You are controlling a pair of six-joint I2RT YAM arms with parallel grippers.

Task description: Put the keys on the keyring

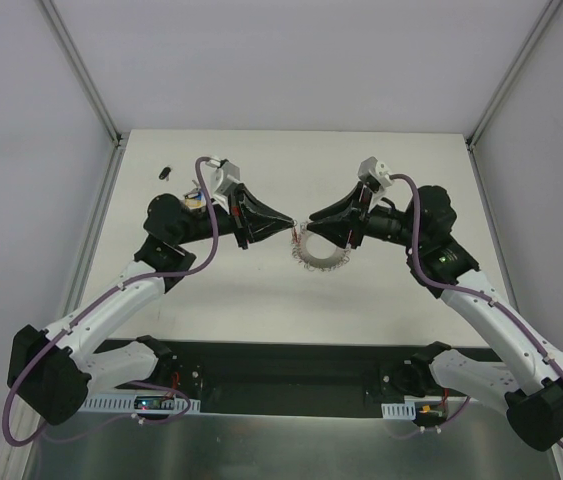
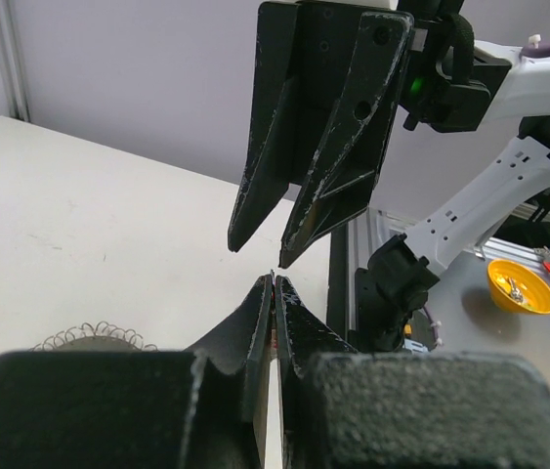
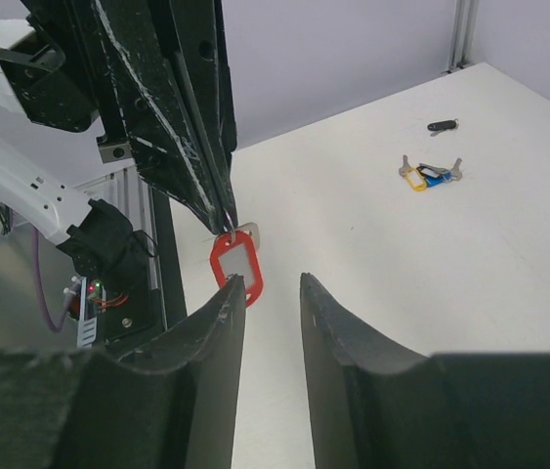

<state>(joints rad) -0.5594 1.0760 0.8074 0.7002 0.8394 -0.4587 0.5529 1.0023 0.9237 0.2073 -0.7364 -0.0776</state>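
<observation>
The keyring (image 1: 321,257), a grey ring with a frilly wire edge, lies on the white table just below the two gripper tips; part of its edge shows in the left wrist view (image 2: 91,337). My left gripper (image 1: 294,235) is shut on the top of the red-tagged key (image 3: 236,266), which hangs from its tips (image 3: 228,217) above the table. A silver key blade (image 3: 249,233) shows behind the tag. My right gripper (image 3: 267,283) is open and empty, its left finger just in front of the tag. In the left wrist view the right gripper (image 2: 257,256) points down at my shut left gripper (image 2: 274,281).
A cluster of keys with yellow and blue tags (image 3: 429,174) lies on the table behind the left arm, with a small black object (image 3: 441,125) beyond it, also in the top view (image 1: 164,171). An orange bowl (image 2: 521,285) sits off the table near the arm bases.
</observation>
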